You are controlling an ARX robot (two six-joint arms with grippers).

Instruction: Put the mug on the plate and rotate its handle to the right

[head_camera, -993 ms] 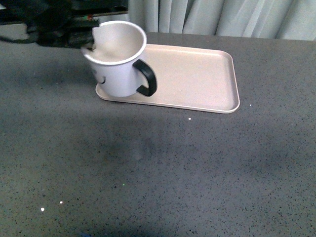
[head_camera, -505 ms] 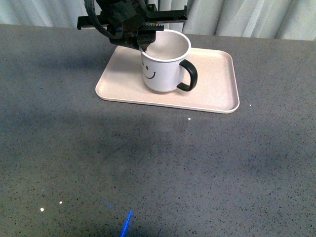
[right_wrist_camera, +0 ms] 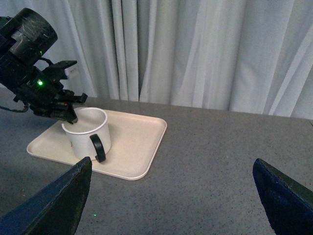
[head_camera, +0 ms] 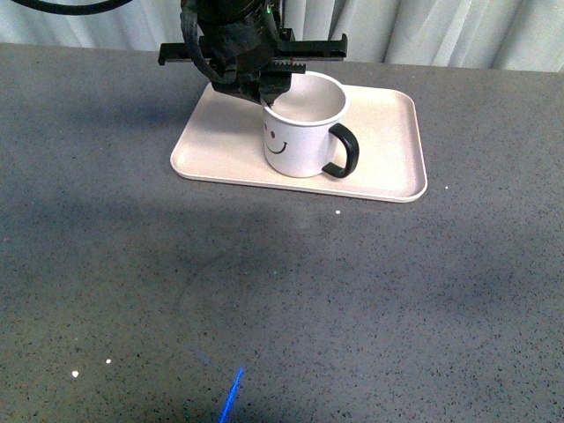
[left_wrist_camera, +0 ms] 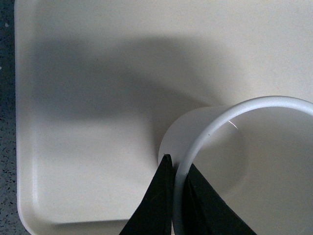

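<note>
The white mug (head_camera: 300,132) with a black smiley face stands upright on the pale pink-beige plate (head_camera: 388,167), near its middle. Its black handle (head_camera: 344,152) points right and slightly toward me. My left gripper (head_camera: 269,95) is shut on the mug's rim at its far-left side, one finger inside and one outside, as the left wrist view (left_wrist_camera: 177,196) shows. In the right wrist view the mug (right_wrist_camera: 87,133), its handle (right_wrist_camera: 98,147) and the plate (right_wrist_camera: 137,147) lie far off. My right gripper (right_wrist_camera: 171,196) is open and empty above the table.
The grey speckled table (head_camera: 282,300) stretches in front of the plate. White curtains (right_wrist_camera: 195,49) hang behind the table's far edge. The left arm's black body (right_wrist_camera: 29,39) hangs over the plate's far-left part.
My left gripper has carried the mug rightward from the plate's left edge to its middle and set it upright. The handle now points right.
</note>
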